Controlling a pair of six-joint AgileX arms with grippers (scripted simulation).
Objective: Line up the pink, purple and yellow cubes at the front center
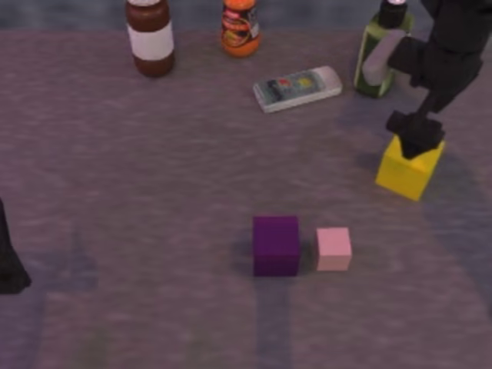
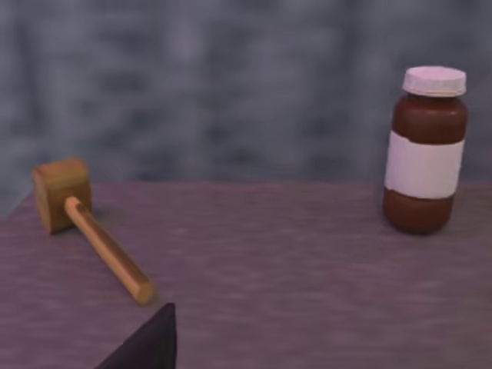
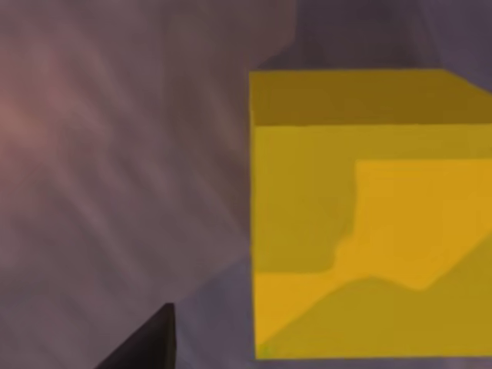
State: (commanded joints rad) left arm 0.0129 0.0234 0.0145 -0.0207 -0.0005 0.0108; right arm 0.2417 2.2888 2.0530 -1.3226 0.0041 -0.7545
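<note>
Wooden mallet (image 2: 84,231) visible only in left wrist view.

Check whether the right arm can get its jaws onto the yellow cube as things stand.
Probably yes. The right gripper is directly over the yellow cube at the table's right, nothing lies between them, and the green bottle stands well behind. Whether its jaws are open cannot be told.

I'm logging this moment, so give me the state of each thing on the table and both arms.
Yellow cube: on the table at right, apart from the others.
Purple cube: flat at front center.
Pink cube: flat, right of the purple one, small gap.
Right gripper: over the yellow cube's top.
Left gripper: parked at left edge.
Brown jar: upright, capped.
Mallet: lying down.
</note>
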